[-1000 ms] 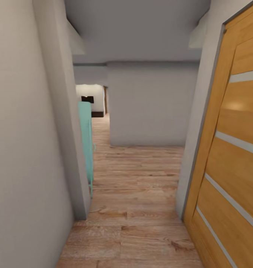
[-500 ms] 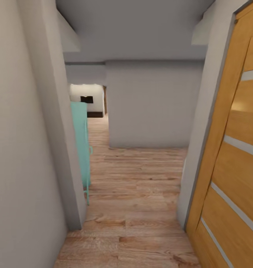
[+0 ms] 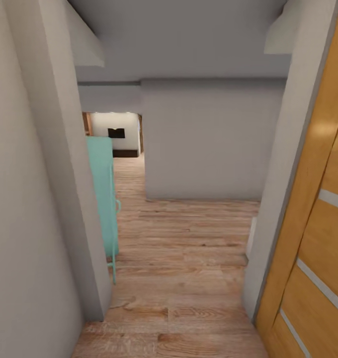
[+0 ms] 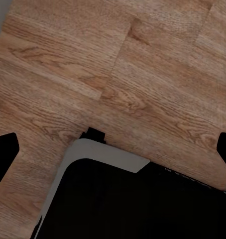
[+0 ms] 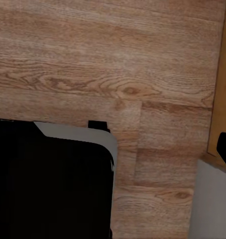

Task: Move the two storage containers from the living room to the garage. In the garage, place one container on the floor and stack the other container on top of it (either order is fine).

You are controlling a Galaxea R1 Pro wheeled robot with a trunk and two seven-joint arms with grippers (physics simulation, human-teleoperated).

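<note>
Two pale walls (image 3: 35, 199) flank a narrow hallway of light wood planks (image 3: 184, 258). At right stands an orange-brown door (image 3: 318, 238); at left, a upright turquoise panel on thin legs. Left gripper (image 4: 113, 144) fingertips (image 4: 3, 149) sit wide apart; right jaw state cannot be told.

head view: eye level, facing forward down a hallway, wall corner (image 3: 64, 199) close at left, orange door (image 3: 318, 223) close at right, far room beyond. both wrist views: looking down, near the wood plank floor (image 4: 118, 74), which all three share; robot base (image 5: 48, 184) underneath.
</note>
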